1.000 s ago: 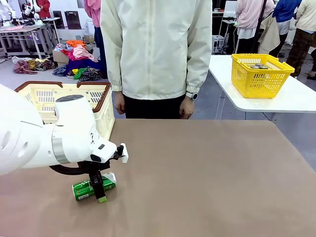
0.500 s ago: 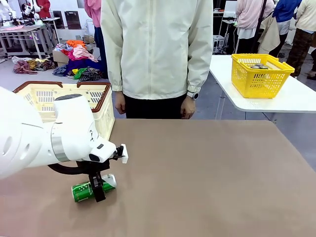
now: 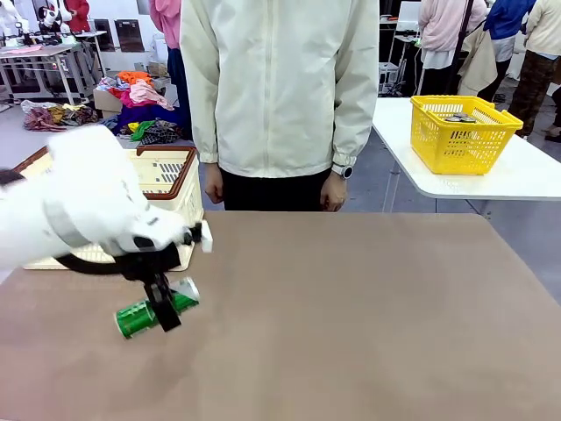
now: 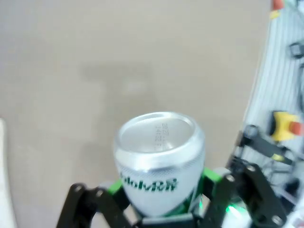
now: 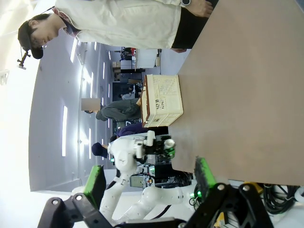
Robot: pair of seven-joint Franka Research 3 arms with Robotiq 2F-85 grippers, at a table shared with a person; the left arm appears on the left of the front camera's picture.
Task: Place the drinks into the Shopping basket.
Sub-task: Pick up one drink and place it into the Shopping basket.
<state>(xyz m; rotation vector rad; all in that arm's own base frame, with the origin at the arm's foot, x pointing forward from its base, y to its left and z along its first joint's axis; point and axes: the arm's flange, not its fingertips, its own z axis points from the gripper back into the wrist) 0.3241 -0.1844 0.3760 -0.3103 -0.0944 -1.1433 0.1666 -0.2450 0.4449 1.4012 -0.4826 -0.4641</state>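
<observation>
- At the near left of the table (image 3: 351, 307), your left gripper (image 3: 165, 311) is pinching the green can (image 3: 136, 318) across its middle. The can lies sideways in the jaws, and it looks to hang just clear of the tabletop.
- In the left wrist view, the can (image 4: 159, 156) sits square between the green pads, with its silver end facing the camera. The grip looks centred.
- Your right gripper (image 5: 149, 183) is spread wide and holds nothing. It stays well apart from the work.
- The Shopping basket (image 3: 166, 149) stands just beyond the left arm, at the table's far left. Part of it is hidden behind the arm.
- You are at the carry step: the can is picked up but not yet in the basket.
- Next, raise the can above the dark brown rim and move it back and to the left, over the open top. Let go only when it is well inside the walls.
- Mind the near rim on the way. A sideways can that clips it could slip in the pads.
- The person's hands (image 3: 331, 189) rest at the far edge, away from your path.
</observation>
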